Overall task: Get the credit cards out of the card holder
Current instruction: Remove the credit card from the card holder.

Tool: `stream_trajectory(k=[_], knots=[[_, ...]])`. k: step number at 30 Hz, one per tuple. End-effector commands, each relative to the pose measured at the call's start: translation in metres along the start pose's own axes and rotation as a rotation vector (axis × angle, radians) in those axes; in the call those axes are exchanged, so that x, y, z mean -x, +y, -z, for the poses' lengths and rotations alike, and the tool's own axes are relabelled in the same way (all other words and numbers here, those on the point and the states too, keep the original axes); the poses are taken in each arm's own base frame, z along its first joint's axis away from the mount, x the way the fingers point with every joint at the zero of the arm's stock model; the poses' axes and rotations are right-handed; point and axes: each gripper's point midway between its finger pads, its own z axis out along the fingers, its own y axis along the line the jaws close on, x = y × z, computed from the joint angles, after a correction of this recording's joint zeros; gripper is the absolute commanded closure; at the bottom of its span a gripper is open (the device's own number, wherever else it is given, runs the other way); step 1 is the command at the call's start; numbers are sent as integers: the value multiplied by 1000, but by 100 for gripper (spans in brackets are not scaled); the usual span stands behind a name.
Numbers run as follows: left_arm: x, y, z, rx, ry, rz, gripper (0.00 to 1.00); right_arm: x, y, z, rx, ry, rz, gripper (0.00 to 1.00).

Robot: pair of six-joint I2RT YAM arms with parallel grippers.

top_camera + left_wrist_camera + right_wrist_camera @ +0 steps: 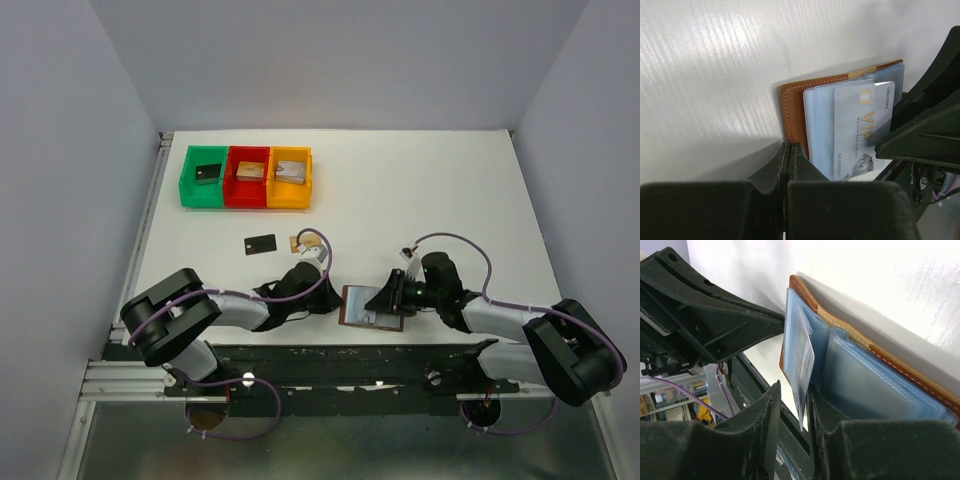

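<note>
White table (pixel 450 200) with grey walls around it, pretty plain setup. Brown leather card holder (pixel 356 304) (pixel 792 110) (pixel 900 365) lay open flat, right between the two grippers' tips at the near edge. Its pale blue-grey pockets faced up, and a silvery VIP card (pixel 865 130) (pixel 806 367) was sticking out of one on the right gripper's side.

Right gripper (pixel 392 298) (pixel 796 395) had its fingers straddling that card's edge. The card sat close against one finger, with a sliver of space showing on the other side, so the jaws were part-way apart, not clamped.

Left gripper (pixel 325 298) (pixel 789 148) had its fingers pressed together. Its tips were down at the holder's stitched leather edge; couldn't tell if they were actually pushing on it or had hold of it.

Just past the left gripper, a black card (pixel 260 243) and a gold card (pixel 305 243) lay flat on the table, side by side but apart. Well beyond those, at the far side, sat a row of green (pixel 190 185), red (pixel 232 190) and orange (pixel 306 185) bins touching each other, each with a small block inside.
</note>
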Motion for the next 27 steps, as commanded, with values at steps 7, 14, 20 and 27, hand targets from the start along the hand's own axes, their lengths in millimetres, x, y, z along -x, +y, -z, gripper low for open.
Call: stream_trajectory(k=[7,14,20,27], knots=[[-38,54,14,164,119,-2,100,9,-1,4,-20,-30,21,67],[-37,56,14,167,116,1,100,11,-3,4,-33,-32,21,69],[-37,57,15,167,115,-1,100,11,-8,4,-60,-33,11,72],[-36,58,15,166,110,3,100,12,-16,4,-94,-39,4,82]])
